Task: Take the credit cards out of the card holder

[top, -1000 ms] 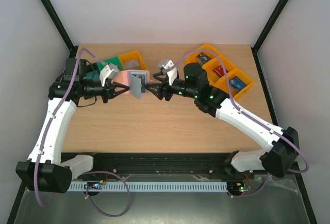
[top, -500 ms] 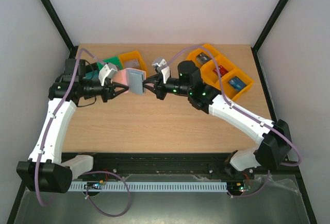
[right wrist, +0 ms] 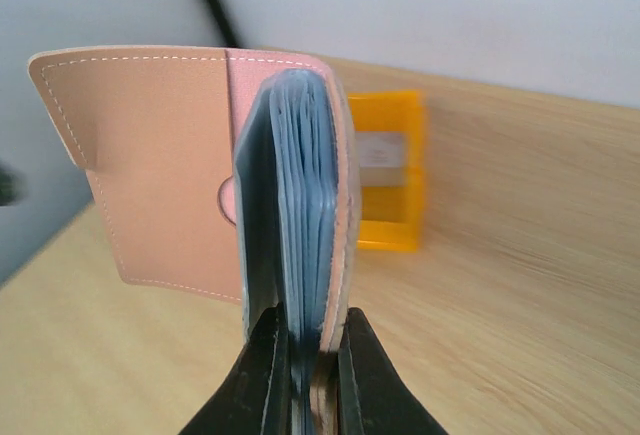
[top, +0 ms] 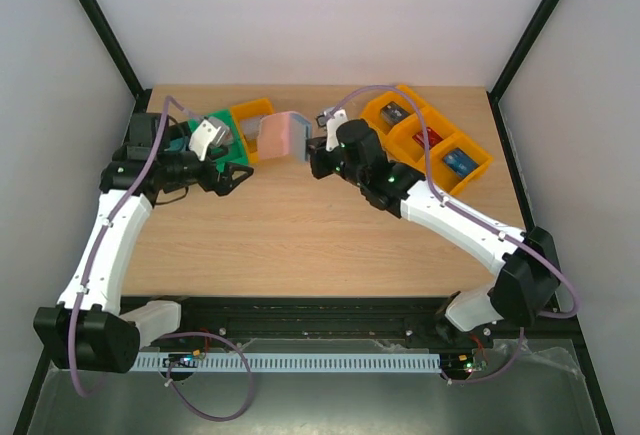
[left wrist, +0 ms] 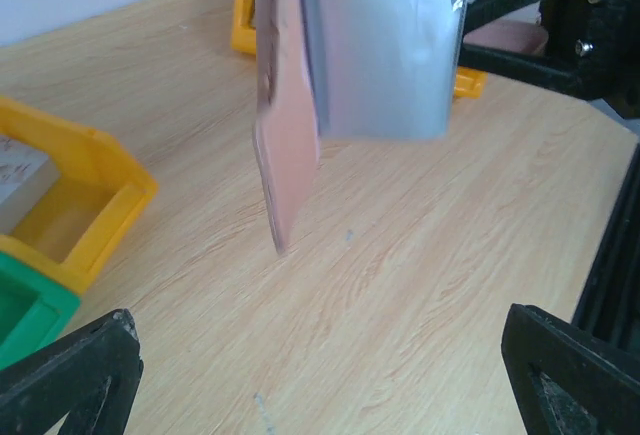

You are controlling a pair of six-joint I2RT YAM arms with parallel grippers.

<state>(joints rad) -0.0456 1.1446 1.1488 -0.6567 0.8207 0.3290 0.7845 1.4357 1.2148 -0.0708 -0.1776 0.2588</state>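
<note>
Above the tabletop (top: 300,245), toward its 11 o'clock part in the top view, the card holder (top: 284,136) is lifted in the air, well clear of the wood. The right gripper (top: 306,152) has its two fingers closed tightly on the lower edge of the holder. The right wrist view shows the blue inner panels pressed together between them, and the tan flap stands open to 9 o'clock. The left gripper (top: 238,168) is at 8 o'clock from the holder, apart from it. Its fingers are spread wide and hold nothing. A yellow bin (top: 254,118) and a green bin (top: 228,145) stand just beside this place. I see no credit cards lying outside the holder. Whether the grey-blue sheet in the left wrist view is a card or a panel, I cannot tell. To my judgement the task is near its beginning: the holder is picked up and presented, but pulling out the cards is not yet done.
</note>
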